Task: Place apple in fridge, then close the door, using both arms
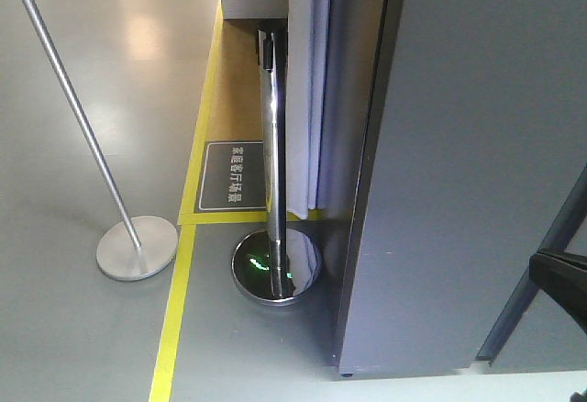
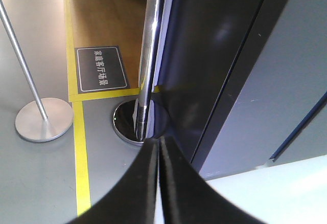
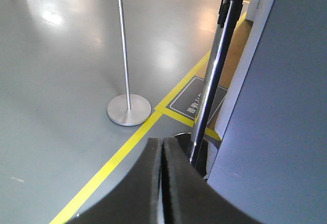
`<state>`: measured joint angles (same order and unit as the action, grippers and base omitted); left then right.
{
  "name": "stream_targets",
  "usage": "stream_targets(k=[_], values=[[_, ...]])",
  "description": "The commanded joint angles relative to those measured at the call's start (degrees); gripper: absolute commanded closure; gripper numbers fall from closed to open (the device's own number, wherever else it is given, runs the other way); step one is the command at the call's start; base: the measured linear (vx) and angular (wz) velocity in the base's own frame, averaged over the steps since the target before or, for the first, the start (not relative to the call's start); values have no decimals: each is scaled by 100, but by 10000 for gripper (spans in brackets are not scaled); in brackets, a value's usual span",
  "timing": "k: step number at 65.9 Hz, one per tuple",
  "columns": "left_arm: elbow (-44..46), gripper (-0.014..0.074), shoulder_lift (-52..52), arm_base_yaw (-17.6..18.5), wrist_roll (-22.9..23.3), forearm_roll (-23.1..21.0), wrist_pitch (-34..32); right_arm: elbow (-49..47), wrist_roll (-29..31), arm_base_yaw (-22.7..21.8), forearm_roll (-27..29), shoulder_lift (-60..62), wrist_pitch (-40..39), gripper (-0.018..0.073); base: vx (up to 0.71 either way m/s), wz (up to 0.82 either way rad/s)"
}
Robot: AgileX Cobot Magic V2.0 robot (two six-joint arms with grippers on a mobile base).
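Left gripper: the black left gripper (image 2: 159, 183) fills the 6 o'clock edge of the left wrist view, its two fingers pressed flat together with only a thin seam between them, nothing held.
Right gripper: the black right gripper (image 3: 162, 183) sits at 6 o'clock in the right wrist view, fingers likewise closed against each other, nothing between them.
Apple: not visible in any view; its place cannot be told.
Fridge: the tall dark grey fridge (image 1: 459, 163) takes up the 3 o'clock half of the front view, standing on the floor; only its grey outer panels show, no white interior.
Door: a dark seam runs down the grey panels in the left wrist view; I cannot tell which panel is the door.
Chrome post: a polished chrome stanchion post with a black top (image 1: 271, 154) stands on a round mirror-bright base (image 1: 275, 269) just beside the fridge, toward 9 o'clock of it.
Second post: a matte silver pole on a flat round disc base (image 1: 137, 247) stands well apart, toward 9 o'clock.
Floor: glossy grey floor (image 1: 83, 99) crossed by yellow tape lines (image 1: 174, 319).
Floor sign: a dark rectangular floor sign with white characters (image 1: 231, 176) lies at 12 o'clock beyond the tape, between the two posts.
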<state>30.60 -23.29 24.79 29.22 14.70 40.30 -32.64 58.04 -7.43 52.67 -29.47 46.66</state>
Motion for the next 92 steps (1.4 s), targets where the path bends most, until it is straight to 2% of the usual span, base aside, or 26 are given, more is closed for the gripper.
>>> stream_targets(k=[1, 8, 15, 23, 34, 47, 56, 61, 66, 74, 92], values=[[145, 603, -32, 29, 7, 164, -423, -136, 28, -9, 250, -17, -188, 565, 0, 0], [145, 603, -32, 29, 7, 477, -423, -136, 28, -9, 250, -17, -188, 565, 0, 0], [145, 603, -24, 29, 7, 501, -425, -136, 28, -9, 256, -17, -188, 565, 0, 0], [104, 603, -24, -259, 16, 505, -596, -136, 28, -9, 260, -17, -188, 565, 0, 0], [-569, 603, 16, -901, 24, 478, -1962, -136, 28, -9, 270, -17, -178, 565, 0, 0], [-2203, 603, 982, -1470, 24, 478, -4079, -136, 28, -9, 270, -17, -177, 565, 0, 0], [-3112, 603, 1942, -1874, 24, 478, -4781, -136, 28, -9, 275, -17, -171, 565, 0, 0], [-3050, 603, 2503, -2139, 26, 448, -4078, -136, 28, -9, 275, -17, -171, 565, 0, 0], [-3065, 603, 2436, -2387, -46, 576, -4030, -136, 28, -9, 274, -11, -160, 565, 0, 0], [-3072, 603, 2473, -2701, 30, 469, -3748, -136, 28, -9, 279, -4, -138, 565, 0, 0], [-3066, 603, 2480, -2736, 30, 166, -3780, -136, 28, -9, 285, -4, -84, 565, 0, 0]])
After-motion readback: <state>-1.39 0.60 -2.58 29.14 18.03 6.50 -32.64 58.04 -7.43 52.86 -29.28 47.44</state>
